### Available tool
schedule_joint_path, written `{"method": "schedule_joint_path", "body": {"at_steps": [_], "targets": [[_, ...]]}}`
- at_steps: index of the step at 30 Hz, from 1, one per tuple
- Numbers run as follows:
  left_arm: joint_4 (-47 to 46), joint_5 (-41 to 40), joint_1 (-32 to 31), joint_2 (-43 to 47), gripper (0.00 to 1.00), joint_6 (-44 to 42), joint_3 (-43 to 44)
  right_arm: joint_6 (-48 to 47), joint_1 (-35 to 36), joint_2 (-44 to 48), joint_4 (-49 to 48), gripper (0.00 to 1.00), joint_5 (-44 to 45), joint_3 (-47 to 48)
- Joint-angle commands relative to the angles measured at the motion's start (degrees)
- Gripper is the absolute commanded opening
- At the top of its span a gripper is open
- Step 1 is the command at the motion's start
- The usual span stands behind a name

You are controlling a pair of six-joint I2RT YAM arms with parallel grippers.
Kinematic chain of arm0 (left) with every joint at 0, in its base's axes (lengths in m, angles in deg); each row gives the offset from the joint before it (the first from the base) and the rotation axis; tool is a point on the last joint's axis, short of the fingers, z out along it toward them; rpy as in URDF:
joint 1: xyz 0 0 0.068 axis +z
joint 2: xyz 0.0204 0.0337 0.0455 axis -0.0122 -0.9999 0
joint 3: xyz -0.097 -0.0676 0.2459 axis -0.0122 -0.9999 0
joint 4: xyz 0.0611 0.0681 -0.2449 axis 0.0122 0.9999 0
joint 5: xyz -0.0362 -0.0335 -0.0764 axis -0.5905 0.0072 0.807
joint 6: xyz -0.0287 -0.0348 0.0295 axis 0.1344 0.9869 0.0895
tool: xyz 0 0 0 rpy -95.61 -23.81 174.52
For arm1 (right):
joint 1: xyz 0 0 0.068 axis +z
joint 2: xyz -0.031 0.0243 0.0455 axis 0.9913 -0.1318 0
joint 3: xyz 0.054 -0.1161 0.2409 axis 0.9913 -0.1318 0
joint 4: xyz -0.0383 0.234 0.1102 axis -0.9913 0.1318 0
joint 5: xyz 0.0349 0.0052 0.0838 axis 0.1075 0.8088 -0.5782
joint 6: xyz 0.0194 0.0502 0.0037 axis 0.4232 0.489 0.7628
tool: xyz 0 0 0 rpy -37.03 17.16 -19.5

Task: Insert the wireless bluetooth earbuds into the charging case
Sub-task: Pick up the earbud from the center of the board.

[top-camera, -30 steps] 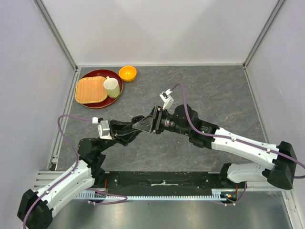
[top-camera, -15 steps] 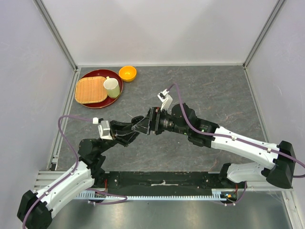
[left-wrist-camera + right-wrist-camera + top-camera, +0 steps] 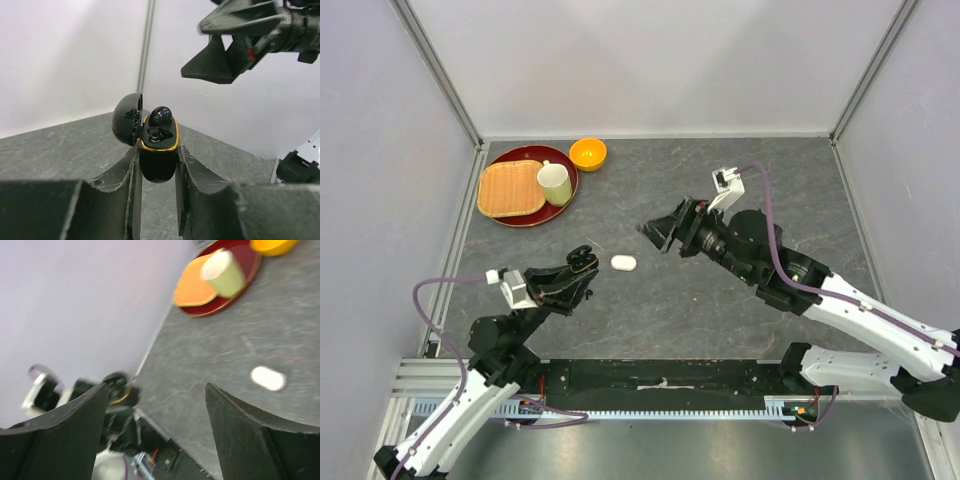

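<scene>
Left gripper (image 3: pixel 159 167): clamped on the black charging case (image 3: pixel 159 152), one finger on each side of the lower shell; the fingertips are partly covered by the case in the top view.
Black charging case: held above the table (image 3: pixel 770 170) at its left-centre, lid (image 3: pixel 127 119) swung open to the side, gold rim showing round the base.
Black earbud (image 3: pixel 160 116): seated in the far well of the case, its rounded head standing above the rim; its stem is hidden inside.
Near well: glossy and dark, and it cannot be told whether anything sits in it.
Right gripper (image 3: pixel 155 388): fingers spread apart with nothing between them, hanging over the middle of the table, near the left gripper but apart from it; in the left wrist view it is cut off by the upper right edge.
White case (image 3: pixel 623 262): lying on the table between the two grippers, touching neither; too small to make out a seam.
Right wrist view: blurred, so the black case there is only a dark shape with a gold edge.
Far left corner: red tray (image 3: pixel 535 222) holding a woven mat (image 3: pixel 510 188) and a pale green cup (image 3: pixel 555 183), with an orange bowl (image 3: pixel 587 153) just beside the tray.
</scene>
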Motion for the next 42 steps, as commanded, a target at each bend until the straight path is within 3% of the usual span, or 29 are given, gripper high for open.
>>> {"method": "schedule_joint_path", "body": {"at_steps": [1, 4, 9, 21, 34, 42], "targets": [[14.2, -6.2, 0.0, 10.5, 0.02, -4.3, 2.4, 0.9, -5.5, -7.1, 11.4, 0.81, 8.4, 3.9], [21.0, -4.0, 0.0, 12.1, 0.02, -5.3, 6.3, 2.4, -7.1, -15.6, 12.9, 0.73, 6.1, 5.2], [21.9, -0.4, 0.0, 12.1, 0.02, -6.7, 11.1, 10.1, -6.7, -28.8, 12.4, 0.64, 1.6, 8.2], [21.6, 6.1, 0.0, 8.1, 0.02, -11.0, 22.7, 20.4, 1.5, -49.1, 11.7, 0.59, 0.0, 21.4], [21.4, 5.7, 0.0, 4.4, 0.02, -14.0, 25.5, 29.5, 4.8, -58.7, 12.3, 0.50, 0.5, 27.6], [21.5, -0.1, 0.0, 4.2, 0.02, -15.3, 25.0, 31.7, 5.4, -60.7, 13.9, 0.48, 2.8, 28.7]]}}
